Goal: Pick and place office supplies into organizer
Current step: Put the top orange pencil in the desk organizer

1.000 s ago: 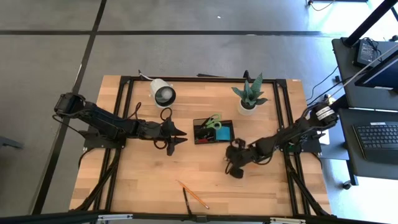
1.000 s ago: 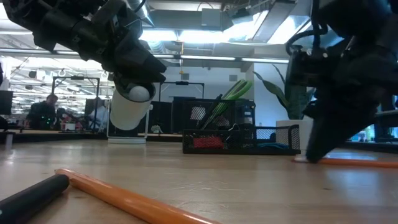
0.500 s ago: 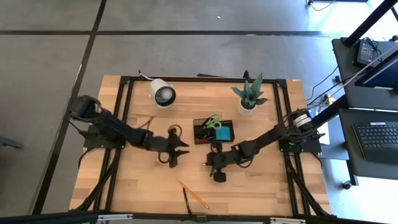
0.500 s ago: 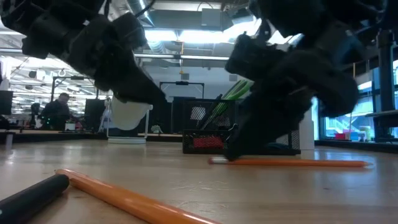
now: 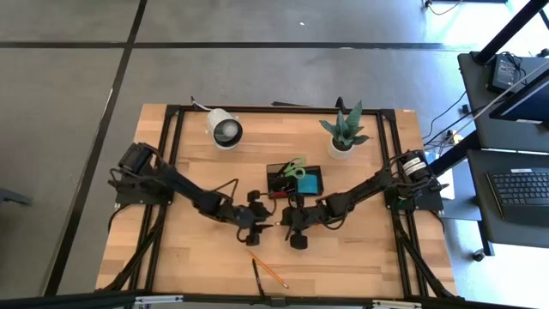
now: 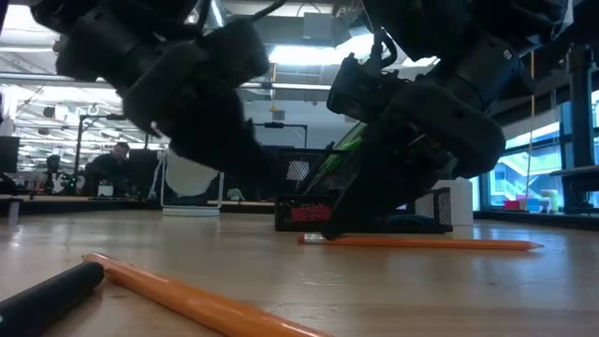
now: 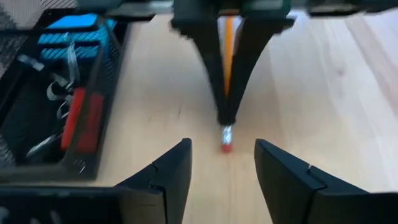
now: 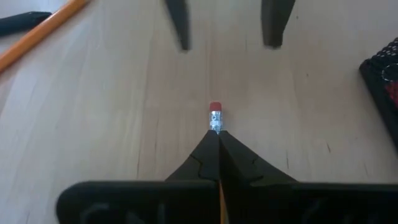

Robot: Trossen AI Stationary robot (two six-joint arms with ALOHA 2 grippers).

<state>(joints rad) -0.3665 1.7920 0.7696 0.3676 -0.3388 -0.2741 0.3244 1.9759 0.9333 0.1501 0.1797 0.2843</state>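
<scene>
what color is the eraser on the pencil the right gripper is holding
Red, clearest in the right wrist view: eraser.

left gripper (image 5: 260, 227): moves from beside the lamp to mid-table, fingers spread, facing the pencil's eraser | right gripper (image 5: 284, 225): travels leftward across the table, pinching orange pencil (image 6: 421, 243), dragging it in front of organizer (image 5: 294, 182)
</scene>
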